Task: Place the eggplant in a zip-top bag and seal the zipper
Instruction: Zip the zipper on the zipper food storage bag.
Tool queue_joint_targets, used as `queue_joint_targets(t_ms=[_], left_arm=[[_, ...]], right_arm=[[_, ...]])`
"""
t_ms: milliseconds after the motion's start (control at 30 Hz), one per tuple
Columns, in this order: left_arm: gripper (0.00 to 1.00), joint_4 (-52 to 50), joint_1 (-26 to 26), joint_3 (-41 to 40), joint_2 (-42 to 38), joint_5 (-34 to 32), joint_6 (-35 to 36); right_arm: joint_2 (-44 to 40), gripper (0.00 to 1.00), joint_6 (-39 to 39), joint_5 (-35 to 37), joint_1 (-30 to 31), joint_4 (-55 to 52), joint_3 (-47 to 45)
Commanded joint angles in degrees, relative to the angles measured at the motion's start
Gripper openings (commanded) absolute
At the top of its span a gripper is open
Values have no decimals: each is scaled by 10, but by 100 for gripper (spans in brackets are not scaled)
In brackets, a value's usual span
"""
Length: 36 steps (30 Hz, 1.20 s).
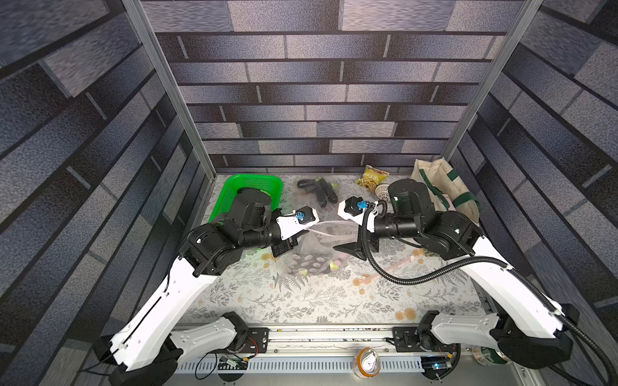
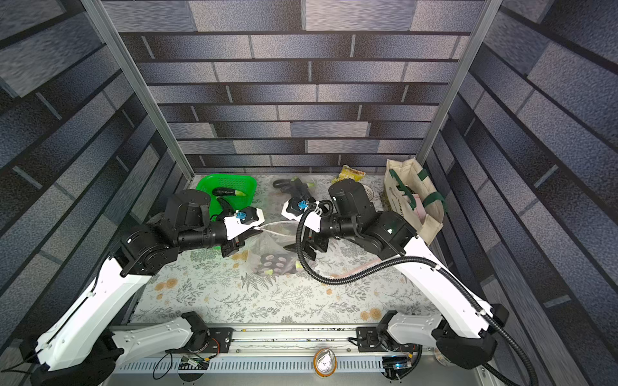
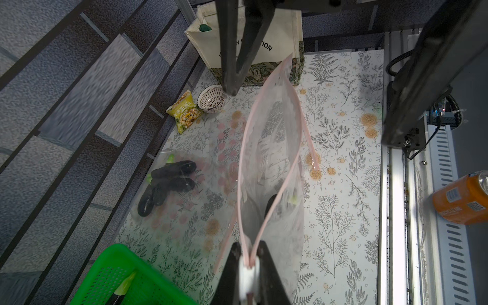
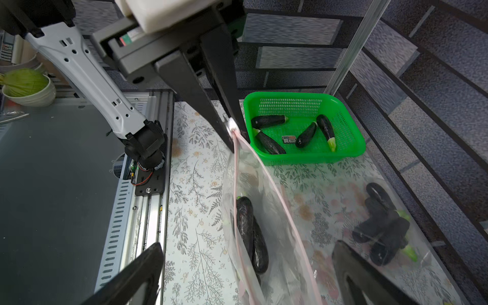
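Green basket [image 4: 287,93]: far-left corner of the tabletop [image 1: 301,300]; four loose eggplants [image 4: 306,134] lie in it.
Left hand [image 3: 248,250]: pressed together, pinching one end of the zipper and holding that corner raised.
Zip-top bag [image 3: 272,158]: centre of the tabletop, hanging from the left hand, its lower part resting on the cloth.
Zipper [image 4: 266,182]: pink tracks apart along most of their length; mouth gaping.
Eggplant [image 4: 245,219]: inside the zip-top bag, low down, with another dark one against it.
Second clear bag [image 1: 321,192]: farther back, lying flat, several eggplants inside.
Right hand [image 4: 247,245]: spread wide, gripping nothing; in the right wrist view the bag's free end lies between its jaws, contact not discernible.
Snack packet [image 1: 371,177]: at the back wall.
Small bowl [image 1: 381,191]: just beside the packet.
Tote bag [image 1: 441,190]: far-right corner, upright.
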Motion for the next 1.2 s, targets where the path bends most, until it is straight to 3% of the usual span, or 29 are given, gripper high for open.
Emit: queue_joint_targets(t_ms=[0, 200, 300, 400, 467, 500, 533, 700, 800, 967, 1167], left_arm=[[11, 9, -4, 8, -3, 33, -19], [12, 28, -4, 2, -6, 40, -39], [12, 24, -4, 3, -7, 33, -42], [12, 17, -4, 1, -10, 21, -40], [14, 15, -4, -3, -13, 14, -37], [16, 14, -5, -7, -16, 13, -36], [20, 15, -5, -12, -18, 13, -37], [52, 76, 10, -70, -55, 45, -73], [58, 141, 50, -126, -83, 120, -113], [60, 259, 102, -204, -116, 223, -183], [57, 338, 104, -239, -122, 299, -228]], right_arm=[[27, 100, -10, -28, 10, 25, 30], [72, 98, -23, -55, 20, 9, 48], [80, 85, -36, -56, 21, -12, 50], [74, 57, -51, -35, 20, -25, 49], [66, 29, -64, -24, 20, -27, 46], [63, 7, -68, -16, 20, -26, 45], [61, 0, -70, -11, 20, -26, 44], [43, 0, -86, -45, 19, -28, 31], [35, 0, -89, -79, 19, -26, 19], [29, 0, -87, -96, 17, -27, 13], [24, 0, -75, -100, 14, -11, 4]])
